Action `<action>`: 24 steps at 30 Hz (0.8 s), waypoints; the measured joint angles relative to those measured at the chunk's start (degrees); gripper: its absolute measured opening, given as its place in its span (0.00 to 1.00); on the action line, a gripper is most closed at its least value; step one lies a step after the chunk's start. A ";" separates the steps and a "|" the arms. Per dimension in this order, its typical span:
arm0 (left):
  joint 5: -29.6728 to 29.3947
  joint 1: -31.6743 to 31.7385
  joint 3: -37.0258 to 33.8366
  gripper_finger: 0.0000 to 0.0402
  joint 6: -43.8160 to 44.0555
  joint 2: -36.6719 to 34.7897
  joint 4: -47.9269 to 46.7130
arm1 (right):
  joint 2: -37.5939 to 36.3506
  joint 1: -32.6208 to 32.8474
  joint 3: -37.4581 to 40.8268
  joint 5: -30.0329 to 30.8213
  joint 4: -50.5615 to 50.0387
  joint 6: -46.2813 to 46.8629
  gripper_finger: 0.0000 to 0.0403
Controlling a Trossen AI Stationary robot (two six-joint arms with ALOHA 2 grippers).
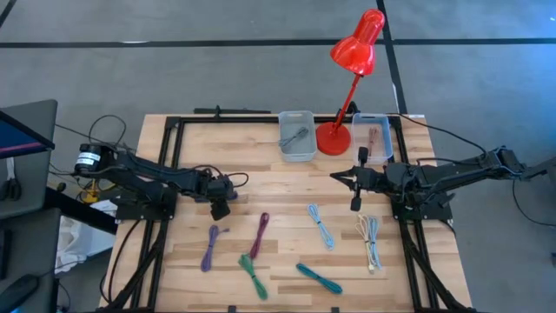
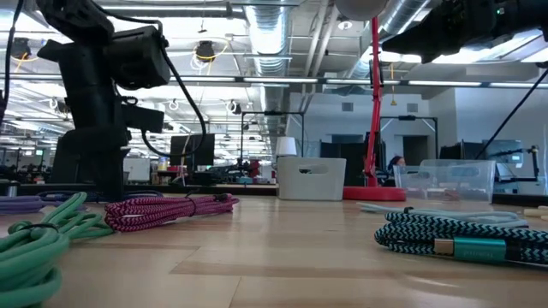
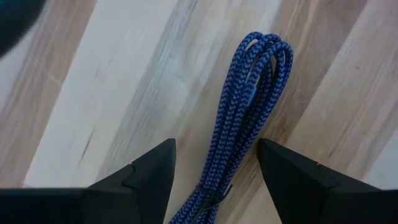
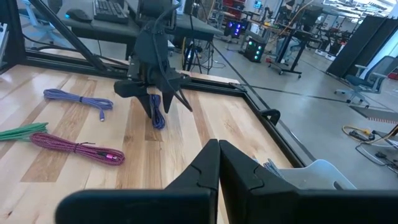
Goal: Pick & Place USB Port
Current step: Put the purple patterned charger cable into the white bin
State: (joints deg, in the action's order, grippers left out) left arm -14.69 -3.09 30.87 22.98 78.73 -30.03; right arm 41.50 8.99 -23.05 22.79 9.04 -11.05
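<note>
A blue braided cable (image 3: 249, 93), coiled in a bundle, lies flat on the wooden table. My left gripper (image 3: 214, 146) is open and points down over it, one finger on each side of the bundle, with a gap showing on both sides. The right wrist view shows that gripper (image 4: 155, 102) from across the table, with the blue cable (image 4: 158, 119) below it. In the high view the left gripper (image 1: 220, 202) is at the table's left-middle. My right gripper (image 4: 218, 144) is shut on nothing and held above the table at right-middle (image 1: 339, 177).
Other coiled cables lie toward the near edge: purple (image 1: 211, 246), magenta (image 1: 260, 235), green (image 1: 253, 274), teal (image 1: 317, 278), light blue (image 1: 321, 224), white (image 1: 369, 239). At the far edge stand a grey bin (image 1: 297, 135), a red lamp (image 1: 334, 137) and a clear bin (image 1: 372, 137).
</note>
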 joint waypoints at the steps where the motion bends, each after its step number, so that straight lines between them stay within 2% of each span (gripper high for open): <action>1: 0.07 0.00 0.00 0.56 -0.02 0.15 0.08 | 0.00 0.00 -0.02 0.00 0.00 0.00 0.00; 6: 0.62 -0.04 -0.07 0.45 -0.02 0.20 0.69 | 0.00 0.00 -0.02 0.00 0.00 0.00 0.00; 16: 2.98 -0.08 -0.13 0.05 -0.17 0.30 1.14 | 0.00 0.00 0.00 0.00 0.00 0.02 0.00; 24: 1.33 -0.66 -0.24 0.04 -2.00 -1.05 1.90 | 0.00 0.00 -0.02 0.00 0.02 0.02 0.00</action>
State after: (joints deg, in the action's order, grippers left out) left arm -13.37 -3.75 30.63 20.98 77.68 -28.13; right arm 41.50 8.99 -23.07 22.79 9.06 -11.02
